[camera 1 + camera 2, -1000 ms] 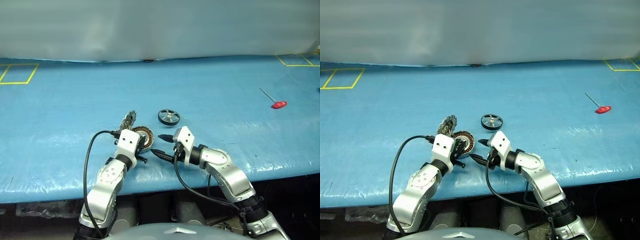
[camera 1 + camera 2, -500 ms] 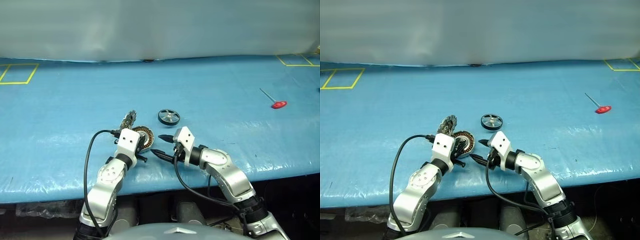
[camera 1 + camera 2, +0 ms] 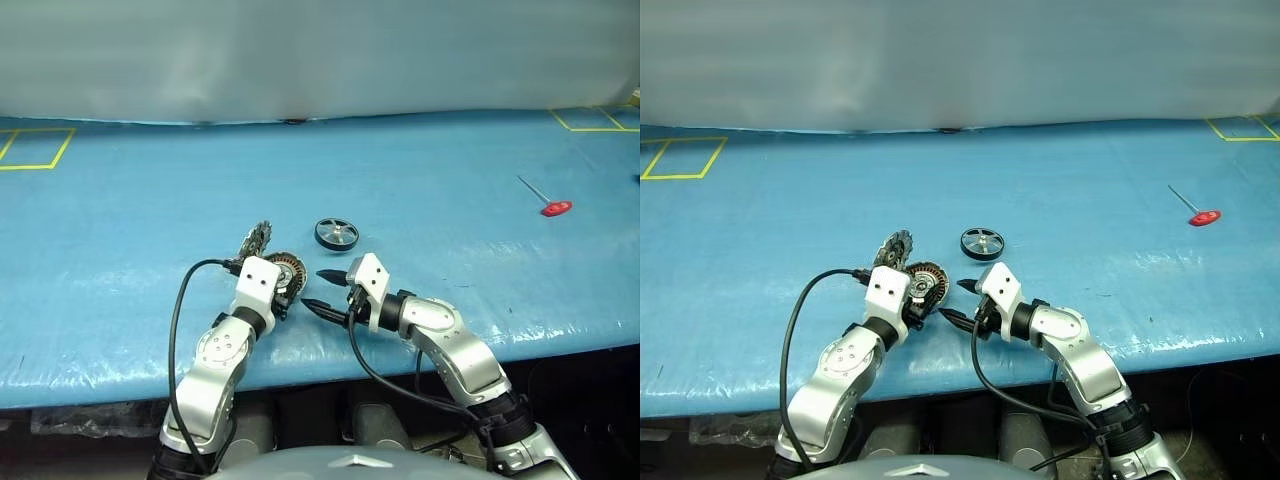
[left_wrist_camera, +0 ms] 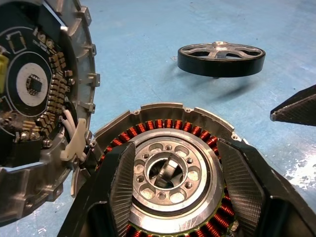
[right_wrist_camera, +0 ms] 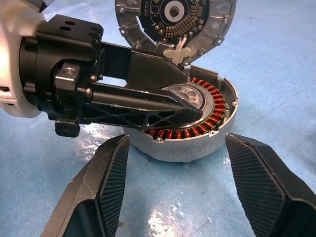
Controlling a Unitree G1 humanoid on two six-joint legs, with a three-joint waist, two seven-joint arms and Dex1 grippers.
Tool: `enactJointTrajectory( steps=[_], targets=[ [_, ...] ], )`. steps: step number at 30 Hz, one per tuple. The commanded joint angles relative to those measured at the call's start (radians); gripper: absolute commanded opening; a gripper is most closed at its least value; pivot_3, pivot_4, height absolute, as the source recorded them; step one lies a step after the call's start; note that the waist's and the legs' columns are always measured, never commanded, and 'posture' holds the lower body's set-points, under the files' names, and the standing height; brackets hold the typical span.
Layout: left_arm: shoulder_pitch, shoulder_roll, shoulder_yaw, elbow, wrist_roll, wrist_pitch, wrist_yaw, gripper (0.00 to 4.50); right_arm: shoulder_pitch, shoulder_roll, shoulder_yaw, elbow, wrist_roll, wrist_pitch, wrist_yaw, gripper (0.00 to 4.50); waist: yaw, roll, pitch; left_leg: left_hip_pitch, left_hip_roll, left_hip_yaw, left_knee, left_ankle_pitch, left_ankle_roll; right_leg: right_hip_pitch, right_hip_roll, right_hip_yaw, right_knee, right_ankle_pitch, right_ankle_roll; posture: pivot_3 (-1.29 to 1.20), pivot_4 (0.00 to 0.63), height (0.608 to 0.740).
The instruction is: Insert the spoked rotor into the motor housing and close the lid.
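We see our left pincer (image 4: 173,197) spread open over the motor housing (image 4: 168,148), gripping nothing; the spoked rotor (image 3: 337,234) lies apart on the bench (image 3: 450,200), beyond our open, empty right pincer (image 3: 318,288)

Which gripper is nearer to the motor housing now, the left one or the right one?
Left. The left gripper has its fingers over the motor housing, on either side of its silvery centre. The right gripper stands open just beside the housing, not touching it.
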Motion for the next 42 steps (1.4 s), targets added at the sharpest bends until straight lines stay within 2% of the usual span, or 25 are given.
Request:
enactJointTrajectory(
  steps=[1,7,8,10,16,23,30,33,41,42],
  targets=[
    [-0.016,0.000,-0.017,-0.061,-0.012,-0.025,-0.011,2.66,-0.008,0.004,-0.006,-0.016,0.007,-0.006,0.005,3.23,0.000,0.000,0.000,0.000,0.000,0.000,0.000,0.000,0.000,0.000,0.000,0.000,0.000,0.000,0.000,0.00,0.150,0.740],
    [-0.014,-0.002,-0.021,-0.098,-0.039,-0.038,-0.036,2.66,-0.009,0.003,-0.004,-0.015,0.007,-0.005,0.008,3.23,0.000,0.000,0.000,0.000,0.000,0.000,0.000,0.000,0.000,0.000,0.000,0.000,0.000,0.000,0.000,0.00,0.150,0.740],
    [-0.014,-0.001,-0.021,-0.103,-0.042,-0.038,-0.037,2.50,-0.009,0.002,-0.004,-0.015,0.007,-0.005,0.009,3.23,0.000,0.000,0.000,0.000,0.000,0.000,0.000,0.000,0.000,0.000,0.000,0.000,0.000,0.000,0.000,0.00,0.150,0.740],
    [-0.013,0.003,-0.021,-0.111,-0.050,-0.038,-0.043,2.12,-0.009,0.002,-0.004,-0.015,0.007,-0.005,0.009,3.23,0.000,0.000,0.000,0.000,0.000,0.000,0.000,0.000,0.000,0.000,0.000,0.000,0.000,0.000,0.000,0.00,0.150,0.740],
    [0.020,0.030,-0.020,-0.144,-0.086,-0.054,-0.082,0.06,-0.009,0.004,-0.004,-0.017,0.008,-0.005,0.008,3.23,-0.002,0.000,0.000,0.000,0.000,0.000,0.000,0.000,0.000,0.000,0.000,0.000,0.000,0.000,0.000,0.00,0.150,0.740],
    [0.110,0.111,0.005,-0.140,-0.102,-0.180,-0.139,0.02,-0.017,0.001,-0.012,-0.018,0.007,0.003,0.003,3.23,-0.002,0.000,0.000,0.000,0.001,0.000,0.000,0.000,0.000,-0.001,0.000,0.000,0.000,-0.001,-0.001,0.00,0.150,0.740],
    [0.215,0.184,0.061,-0.085,-0.140,-0.406,-0.223,0.02,-0.027,-0.030,-0.036,-0.024,0.009,0.030,0.002,3.23,-0.001,0.000,0.000,0.000,0.001,0.000,0.000,0.000,0.000,-0.001,0.000,0.001,0.000,-0.001,-0.002,0.00,0.150,0.740],
    [0.237,0.192,0.081,-0.057,-0.153,-0.460,-0.233,0.00,-0.026,-0.059,-0.046,-0.039,0.009,0.048,0.006,2.62,0.001,0.000,0.000,-0.001,0.001,0.001,0.000,0.000,0.000,-0.001,0.000,0.001,0.000,-0.001,-0.002,0.00,0.150,0.740],
    [0.269,0.206,0.119,0.000,-0.161,-0.537,-0.246,0.00,-0.076,-0.125,-0.034,-0.108,-0.054,0.120,-0.037,0.06,-0.004,0.000,0.000,-0.001,0.001,0.001,0.000,0.000,0.000,-0.002,0.000,0.001,0.000,-0.001,-0.002,0.00,0.150,0.740],
    [0.271,0.203,0.121,0.006,-0.162,-0.548,-0.245,0.00,-0.091,-0.127,-0.029,-0.112,-0.070,0.128,-0.046,0.02,-0.004,0.000,0.000,0.000,0.001,0.002,0.000,0.000,0.000,-0.002,0.000,0.001,0.000,-0.001,-0.002,0.00,0.150,0.740]
  ],
)
